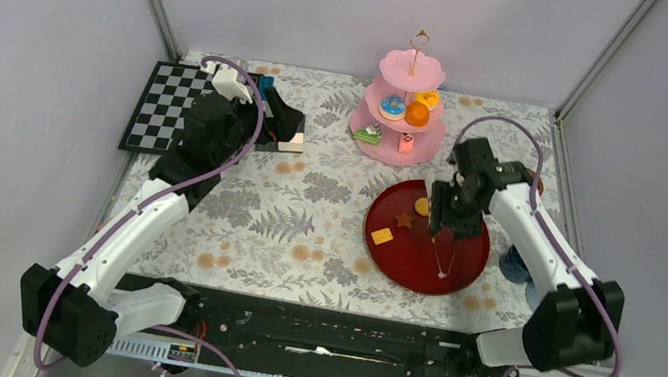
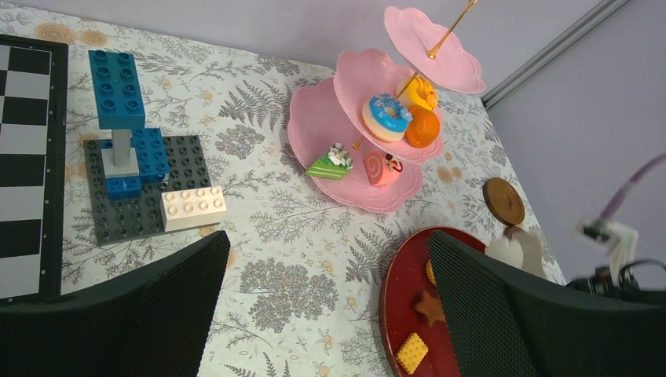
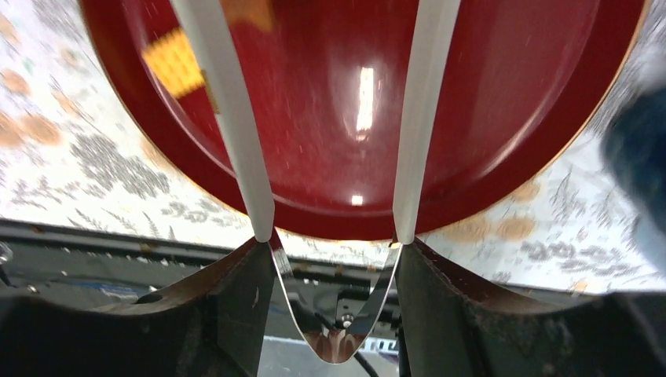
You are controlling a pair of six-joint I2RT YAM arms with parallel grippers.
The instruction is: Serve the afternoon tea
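Where the right gripper (image 3: 334,245) hangs over the dark red tray (image 3: 503,118), white tongs (image 3: 229,118) are clamped between its fingers. The tongs are two flat matte blades joined by a bent, shiny metal spring, and the blades stand apart.

Tray: round, glossy, shallow raised rim. Three biscuits are seen on its left part: a square yellow biscuit (image 1: 382,237), a brown star biscuit (image 1: 404,220) and a round biscuit (image 1: 421,205).

Left gripper (image 2: 327,236): spread wide, nothing between its black, finely textured fingers. It is raised above the fern-printed cloth (image 1: 302,234), near the plastic block tower (image 2: 126,157) and the chequered board (image 2: 23,157).

Pink three-tier stand (image 2: 310,133): scalloped plates on a thin gold rod, set at the far side of the cloth, behind the tray.
- Middle tier: blue-iced donut (image 2: 386,116), orange round sweet (image 2: 423,126), yellow sweet (image 2: 418,92).
- Bottom tier: green cake wedge (image 2: 330,166), pink roll slice (image 2: 381,168).

A brown saucer (image 2: 503,201), a flat disc, lies on the cloth right of the stand. Blue cups (image 1: 513,268) are noted just right of the tray, partly hidden by the right arm.
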